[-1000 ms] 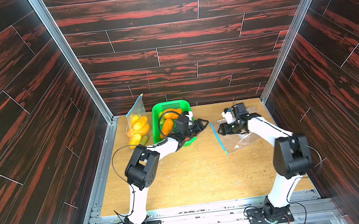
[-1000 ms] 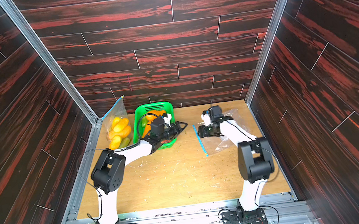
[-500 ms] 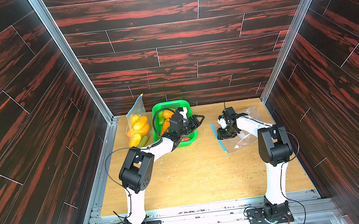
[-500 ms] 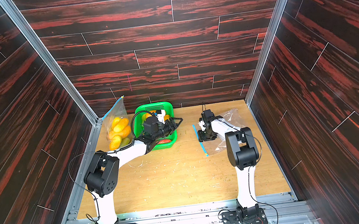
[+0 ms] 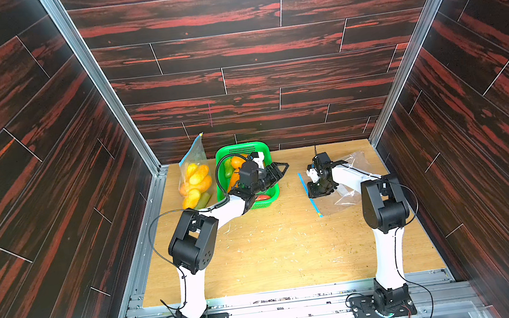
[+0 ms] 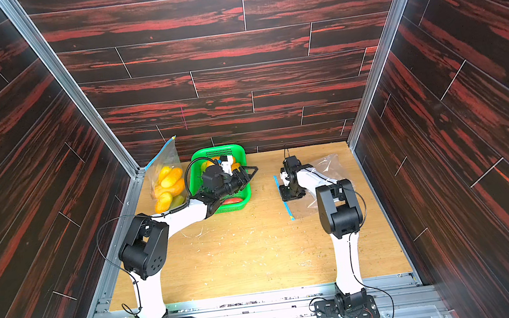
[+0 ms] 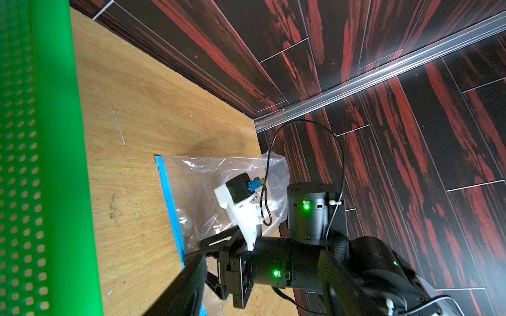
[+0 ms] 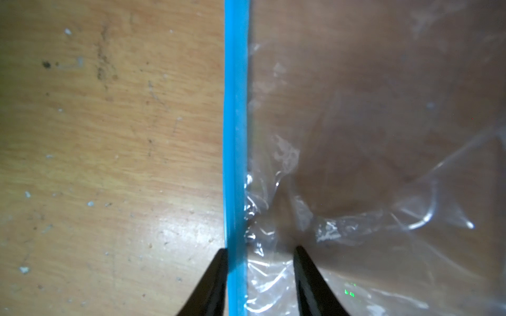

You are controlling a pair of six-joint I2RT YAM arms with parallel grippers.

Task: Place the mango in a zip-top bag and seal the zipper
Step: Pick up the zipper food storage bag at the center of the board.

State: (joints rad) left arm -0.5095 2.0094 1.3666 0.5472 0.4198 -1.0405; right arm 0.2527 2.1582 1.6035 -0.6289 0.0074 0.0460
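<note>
Straddling the blue zipper (image 8: 235, 109) of the empty zip-top bag (image 5: 351, 171), my right gripper (image 8: 260, 250) points straight down at the table (image 5: 273, 245). One tip sits against the strip's outer edge and the other rests on crumpled film just inside it. A narrow gap shows between them, so nothing is pinched. The bag's clear body spreads out behind this gripper, partly under my right forearm.

My left gripper (image 5: 279, 171) hangs over the green basket (image 5: 239, 150), jaws spread wide and empty, tips reaching past the rim on the side facing my right arm. The mango (image 5: 238, 161) lies in the basket behind that gripper's wrist, among orange, green and red fruit. My wrist and its looped cable (image 5: 220, 173) cover part of the pile. Past the basket, on the side away from my right gripper, a filled bag (image 5: 195, 179) of yellow-orange fruit leans at the back wall.

Both elbows are raised. My left forearm stretches low and forward with the gripper turned sideways toward my right arm. My right forearm reaches forward and inward, wrist bent down.

A second ago my right gripper hung over the bag's body with jaws wider. It has since shifted to the zipper edge and narrowed. My left jaws keep the same spread.
</note>
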